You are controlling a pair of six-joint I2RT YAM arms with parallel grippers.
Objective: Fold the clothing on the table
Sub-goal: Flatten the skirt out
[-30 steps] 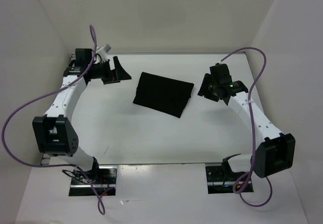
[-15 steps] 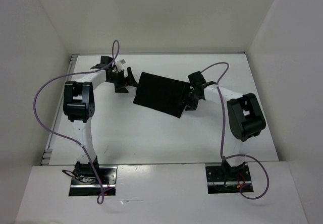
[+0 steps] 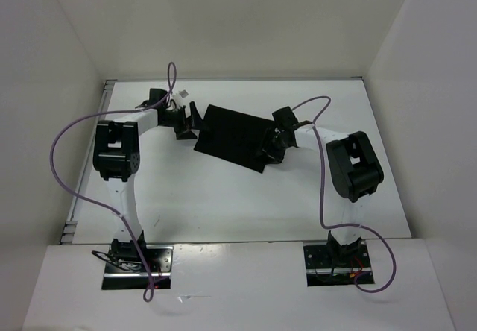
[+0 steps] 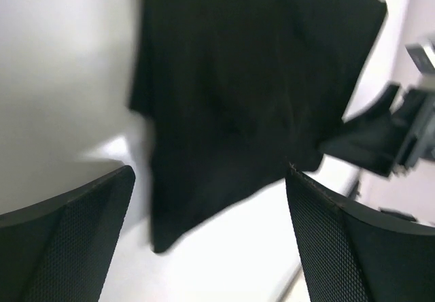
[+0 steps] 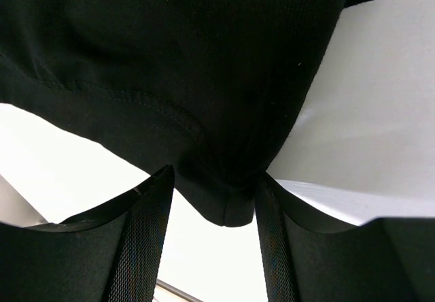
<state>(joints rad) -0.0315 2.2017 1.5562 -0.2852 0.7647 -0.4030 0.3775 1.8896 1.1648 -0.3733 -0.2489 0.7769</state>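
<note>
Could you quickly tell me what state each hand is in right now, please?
Left hand: open, holding nothing; the clothing lies just ahead.
Right hand: open, straddling a corner of the clothing, not clamped.

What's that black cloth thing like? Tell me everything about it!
The clothing is plain black, thin, soft-looking fabric with a stitched hem, lying flat and slanted on the white table, roughly a rectangle. One corner sits between the right gripper's open fingers; the left gripper is open beside the opposite edge.

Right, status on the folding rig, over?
Left jaws wide open beside clothing. Right jaws open, straddling its corner. Clothing flat on table. Purple cables clear of it.
</note>
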